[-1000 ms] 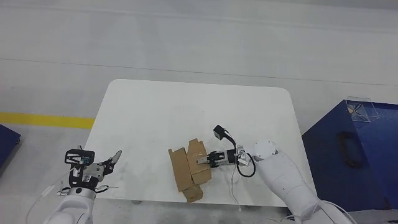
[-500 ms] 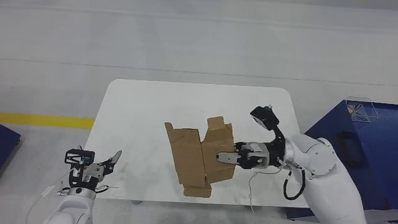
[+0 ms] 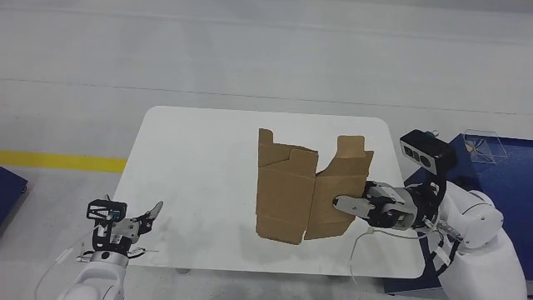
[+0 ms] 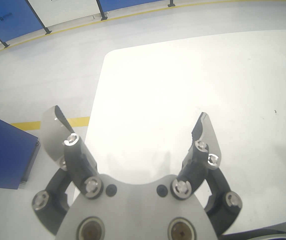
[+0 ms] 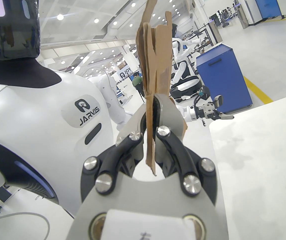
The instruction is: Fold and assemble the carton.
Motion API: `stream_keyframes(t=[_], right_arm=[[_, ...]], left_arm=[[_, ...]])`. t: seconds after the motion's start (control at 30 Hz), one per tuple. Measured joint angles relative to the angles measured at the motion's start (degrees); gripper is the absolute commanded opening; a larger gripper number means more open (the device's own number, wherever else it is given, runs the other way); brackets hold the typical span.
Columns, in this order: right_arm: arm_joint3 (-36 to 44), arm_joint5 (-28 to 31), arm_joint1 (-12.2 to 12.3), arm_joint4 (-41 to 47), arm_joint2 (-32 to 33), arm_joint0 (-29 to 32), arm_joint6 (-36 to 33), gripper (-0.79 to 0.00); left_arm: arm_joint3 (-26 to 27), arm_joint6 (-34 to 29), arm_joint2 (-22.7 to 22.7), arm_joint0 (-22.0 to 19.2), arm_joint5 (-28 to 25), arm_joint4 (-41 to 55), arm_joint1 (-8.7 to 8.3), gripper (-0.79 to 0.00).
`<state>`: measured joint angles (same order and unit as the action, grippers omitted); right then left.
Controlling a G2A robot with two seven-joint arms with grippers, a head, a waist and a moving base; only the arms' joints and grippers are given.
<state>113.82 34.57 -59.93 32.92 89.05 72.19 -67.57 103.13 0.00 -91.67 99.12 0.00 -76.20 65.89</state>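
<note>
over table, carton upright in right tool

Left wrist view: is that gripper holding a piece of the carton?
No, the left gripper stands wide open above the white table, with nothing clamped in it.

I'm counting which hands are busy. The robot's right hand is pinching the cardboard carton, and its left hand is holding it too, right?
No. The right hand does pinch the carton, but the left hand holds nothing: the left wrist view shows it open at the white table's edge.
</note>
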Motion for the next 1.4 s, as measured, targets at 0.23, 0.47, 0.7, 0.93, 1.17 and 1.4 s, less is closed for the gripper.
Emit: stream_keyframes(t=[0.23,0.47,0.7,0.93,1.17,1.4], right_arm=[[0.00,0.00,0.00,0.00,0.00,0.00,0.00,-0.785],[-4.76,-12.55,-0.53,23.29,-2.88,2.72,-0.30,-0.785],[-11.77,-38.13,-2.33,63.88,-13.46,3.44,-12.69,-0.785],[-17.44,-64.59,-5.56,87.87,-31.63,1.11,-6.58,-0.785],[-22.77,-79.23,-8.17,112.12,-41.93,-2.01,12.27,-0.785],[-22.42,-71.49,-8.98,101.94,-37.29,-3.32,10.26,-0.785]], left_arm=[[0.00,0.00,0.00,0.00,0.00,0.00,0.00,0.000],[0.00,0.00,0.00,0.00,0.00,0.00,0.00,0.000],[0.00,0.00,0.00,0.00,0.00,0.00,0.00,0.000],[0.00,0.00,0.00,0.00,0.00,0.00,0.00,0.000],[0.00,0.00,0.00,0.00,0.00,0.00,0.00,0.000],[0.00,0.00,0.00,0.00,0.00,0.00,0.00,0.000]])
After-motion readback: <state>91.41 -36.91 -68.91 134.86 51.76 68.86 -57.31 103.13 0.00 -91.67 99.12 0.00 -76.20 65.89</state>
